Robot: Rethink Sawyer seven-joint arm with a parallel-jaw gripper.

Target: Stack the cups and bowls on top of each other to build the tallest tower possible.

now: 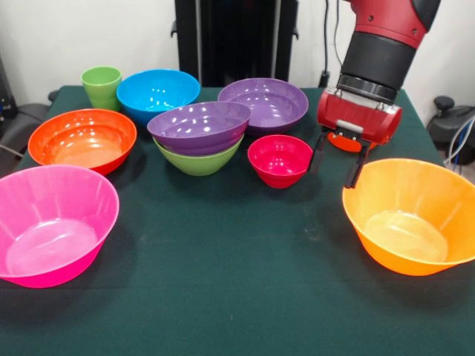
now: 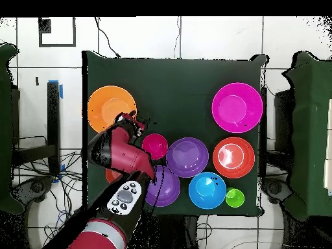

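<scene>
One red arm angled down, fingers [image 1: 335, 167] spread wide, empty, between small magenta bowl [image 1: 280, 159] and large orange bowl [image 1: 412, 215]

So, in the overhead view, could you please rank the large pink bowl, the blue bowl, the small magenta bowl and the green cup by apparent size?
Largest to smallest, seen from straight above:
1. large pink bowl
2. blue bowl
3. small magenta bowl
4. green cup
The differences are clear; none look alike.

One lime-green cup [image 1: 102, 86] stands at a corner of the table. Eight bowls show: pink [image 1: 52, 222], big orange [image 1: 412, 215], red-orange [image 1: 82, 139], blue [image 1: 157, 94], green [image 1: 199, 161], two purple [image 1: 199, 126] [image 1: 264, 102], and small magenta [image 1: 279, 159]
</scene>
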